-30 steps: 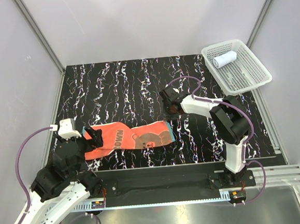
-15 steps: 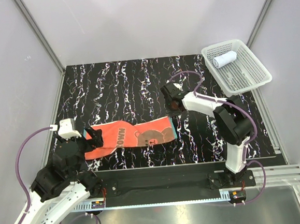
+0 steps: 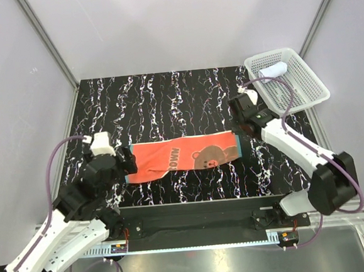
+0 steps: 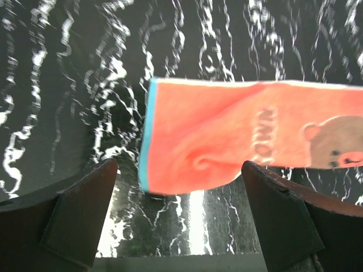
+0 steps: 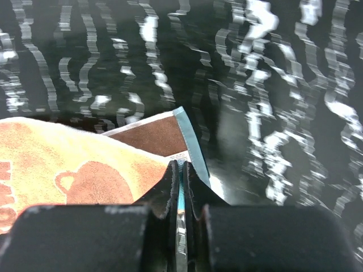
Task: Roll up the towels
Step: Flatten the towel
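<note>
Nearest, at the front left of the black table with white marble veins (image 3: 166,93): the left gripper (image 3: 127,163), jaws spread fully apart and grasping nothing. From the left wrist, seen as two dark fingers (image 4: 85,215) at either side of the view, with the left end of the cloth between them and a little ahead. Not possible to tell whether touching it.

Just beyond, in the front middle of the table: the orange-red towel (image 3: 184,158) with teal edging, stretched out as one long strip from left to right, not rolled. Printed with a brown bear face and brown letters. A little wrinkled near its left end.

At the right end of this strip: the right gripper (image 3: 239,136), clenched on the teal edge at the towel's corner. In the right wrist view, fingers pressed together with only the thin teal hem between them, and the brown side of the cloth showing just behind the pinched corner.

Farthest, at the back right corner of the table: the white plastic mesh basket (image 3: 298,89). Inside it, against the far wall: the white towel (image 3: 273,71), rolled into a short cylinder.
</note>
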Robot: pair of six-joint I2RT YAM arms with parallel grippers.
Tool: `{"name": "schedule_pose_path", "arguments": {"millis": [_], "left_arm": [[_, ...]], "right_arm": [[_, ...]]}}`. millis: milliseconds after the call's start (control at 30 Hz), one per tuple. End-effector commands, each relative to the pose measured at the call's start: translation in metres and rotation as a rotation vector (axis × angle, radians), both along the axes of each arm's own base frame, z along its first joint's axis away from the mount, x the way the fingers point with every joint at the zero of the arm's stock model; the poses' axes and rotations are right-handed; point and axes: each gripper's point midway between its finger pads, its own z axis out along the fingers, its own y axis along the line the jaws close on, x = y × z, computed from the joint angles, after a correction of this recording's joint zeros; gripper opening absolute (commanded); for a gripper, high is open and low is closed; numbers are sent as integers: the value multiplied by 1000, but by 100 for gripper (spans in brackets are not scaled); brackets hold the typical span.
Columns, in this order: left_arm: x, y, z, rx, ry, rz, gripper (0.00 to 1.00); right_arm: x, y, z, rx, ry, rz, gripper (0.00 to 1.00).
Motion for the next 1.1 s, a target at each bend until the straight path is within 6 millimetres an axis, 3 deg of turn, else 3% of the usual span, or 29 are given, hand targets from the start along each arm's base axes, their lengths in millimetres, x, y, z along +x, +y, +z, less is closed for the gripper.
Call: {"name": "schedule_pose_path", "arguments": {"millis": [0, 167, 267, 300, 400, 600, 733, 967, 1000, 1067], "left_arm": [[13, -28, 4, -47, 27, -57, 99], [39, -52, -15, -82, 44, -32, 99], [58, -66, -27, -82, 58, -27, 99], [64, -71, -39, -59, 95, -25, 99], [78, -72, -59, -66, 163, 26, 98], [94, -46, -112, -128, 300, 114, 89], [115, -36, -122, -144, 278, 131, 84], [151, -40, -127, -146, 275, 141, 83], [154, -39, -139, -126, 306, 151, 82], [164, -40, -140, -119, 314, 156, 81]], "right_arm": [[-16, -35, 4, -88, -5, -66, 0], [-34, -51, 5, -79, -12, -95, 0], [-40, -50, 7, -45, -23, -84, 0], [-41, -46, 8, -27, -22, -76, 0], [-41, -40, 14, 13, -21, -71, 0], [-40, -24, 13, 83, 4, -42, 0], [-38, -17, 3, 103, 26, -21, 0], [-37, -7, -12, 125, 66, 3, 0], [-37, -6, -14, 125, 70, 7, 0], [-35, -6, -15, 120, 74, 7, 0]]}}
